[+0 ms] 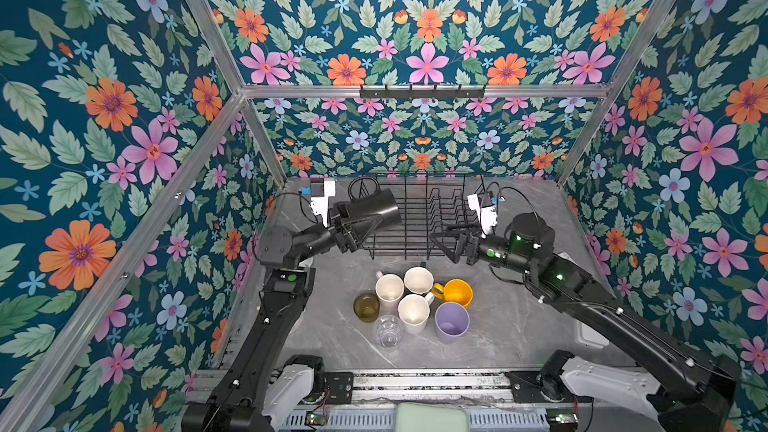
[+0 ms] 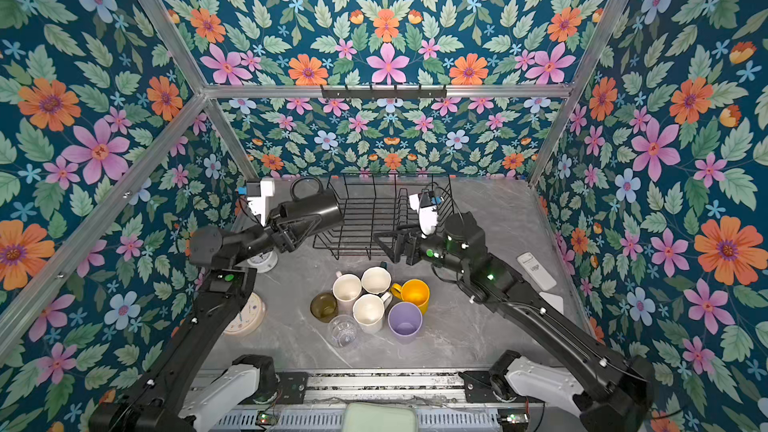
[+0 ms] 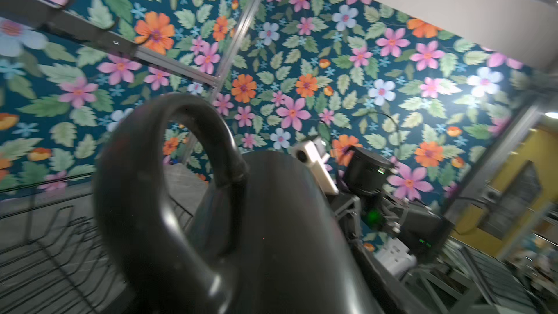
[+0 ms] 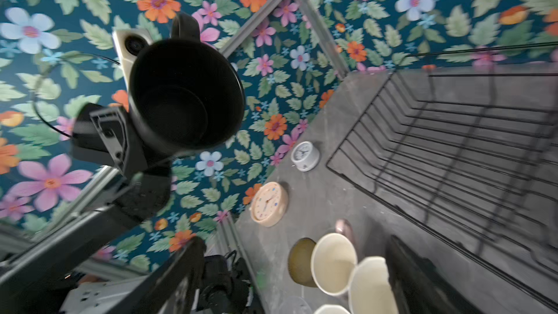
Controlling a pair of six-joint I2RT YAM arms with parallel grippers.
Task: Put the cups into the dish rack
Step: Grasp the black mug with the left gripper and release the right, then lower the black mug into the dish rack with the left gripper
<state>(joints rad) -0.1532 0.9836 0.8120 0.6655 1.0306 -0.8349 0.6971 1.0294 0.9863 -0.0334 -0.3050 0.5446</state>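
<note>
Black mug (image 1: 374, 211) sideways in left jaws, near dish rack (image 1: 432, 209)

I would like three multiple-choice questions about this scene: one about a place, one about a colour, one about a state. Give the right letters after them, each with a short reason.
1. Where is the black mug, relative to the dish rack?
A. standing inside it
B. held in the air at its left end
C. underneath it

2. What colour is the tumbler?
A. red
B. white
C. lilac

3. How is the right gripper?
A. open and empty
B. shut on a plate
C. shut on a spoon

Key:
1 B: the left gripper clamps it, tilted on its side, in its fingers.
2 C: it looks lilac in both top views.
3 A: its fingers stand apart with nothing between them.
</note>
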